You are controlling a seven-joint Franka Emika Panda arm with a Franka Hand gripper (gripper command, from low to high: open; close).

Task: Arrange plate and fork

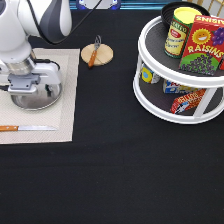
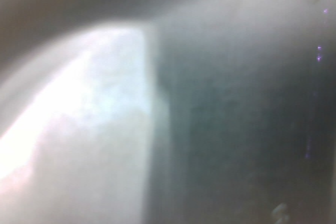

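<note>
The shiny silver plate (image 1: 47,101) rests on the beige placemat (image 1: 68,75) at the exterior view's left. My gripper (image 1: 31,92) is directly over the plate and shut on it, and the hand hides most of its far side. The wrist view is filled by a bright blurred metal surface, the plate (image 2: 90,125), seen from very close. The fork (image 1: 94,52), with a reddish-brown handle, lies across a small round wooden disc (image 1: 103,56) toward the exterior view's top, to the right of the placemat and apart from the gripper.
A wooden-handled knife (image 1: 27,128) lies along the placemat's lower edge. A white two-tier round rack (image 1: 165,107) at the exterior view's right holds a can (image 1: 179,31), a raisins box (image 1: 202,45) and packets below. The table is black.
</note>
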